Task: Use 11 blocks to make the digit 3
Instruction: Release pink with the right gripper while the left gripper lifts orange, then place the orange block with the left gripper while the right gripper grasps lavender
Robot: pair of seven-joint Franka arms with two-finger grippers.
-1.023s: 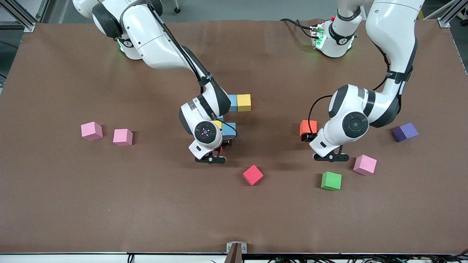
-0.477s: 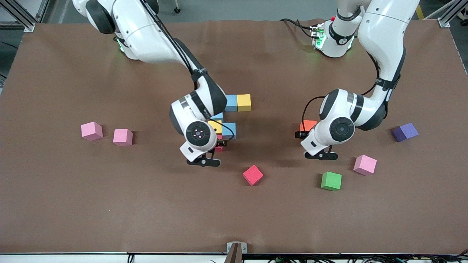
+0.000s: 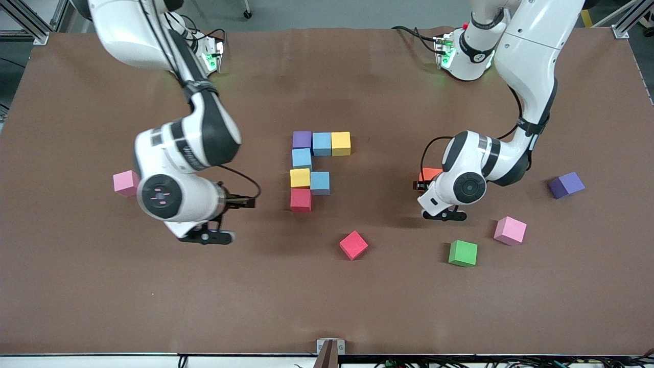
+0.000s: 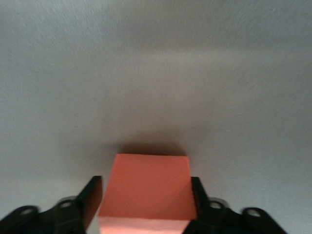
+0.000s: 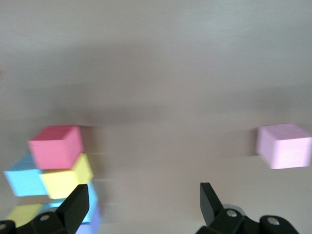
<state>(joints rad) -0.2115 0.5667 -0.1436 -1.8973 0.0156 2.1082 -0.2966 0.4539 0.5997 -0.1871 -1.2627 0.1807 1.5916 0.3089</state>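
Seven blocks [image 3: 309, 164] sit clustered mid-surface [image 3: 327, 306]. Toward the left arm's end from that cluster, an orange block [image 3: 430, 174] peeks beside the left claw [image 3: 422, 186]. Nearer the camera than the cluster lies a tilted red block [image 3: 353, 245].

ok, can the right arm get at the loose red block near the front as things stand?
Probably yes. The loose red block lies alone on bare table, nothing beside it. The right gripper, jaws open and empty, hangs between the pink blocks and the built cluster.
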